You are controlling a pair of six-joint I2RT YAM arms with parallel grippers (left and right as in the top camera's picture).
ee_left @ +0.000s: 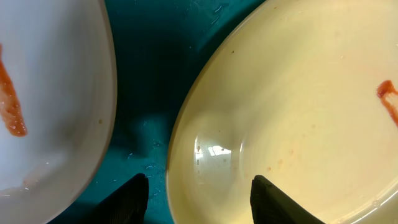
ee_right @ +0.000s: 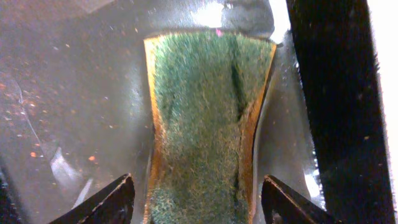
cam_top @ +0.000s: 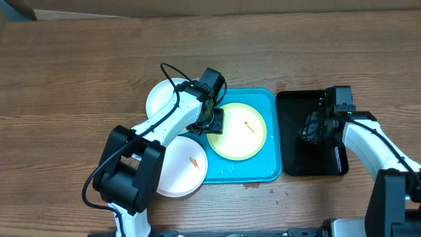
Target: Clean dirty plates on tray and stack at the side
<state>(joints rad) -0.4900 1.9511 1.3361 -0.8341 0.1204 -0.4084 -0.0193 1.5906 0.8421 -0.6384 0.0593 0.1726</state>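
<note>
The turquoise tray (cam_top: 263,168) holds a yellow-green-rimmed plate (cam_top: 238,131) with an orange streak. My left gripper (cam_top: 212,122) is open astride this plate's (ee_left: 298,112) left rim. One finger (ee_left: 130,202) is over the tray (ee_left: 149,81), the other inside the plate. A white plate (cam_top: 181,172) with an orange scrap overlaps the tray's front left corner. A second white plate lies behind it, and this second one shows as the white plate (ee_left: 50,93) at the left of the left wrist view. My right gripper (ee_right: 199,202) is open around a green sponge (ee_right: 202,118), with small gaps on both sides.
A glossy black tray (cam_top: 296,161) sits right of the turquoise one, with the sponge and my right gripper (cam_top: 314,128) in it. Its wet floor (ee_right: 74,93) carries small orange specks. Bare wooden table (cam_top: 79,66) extends to the left and back.
</note>
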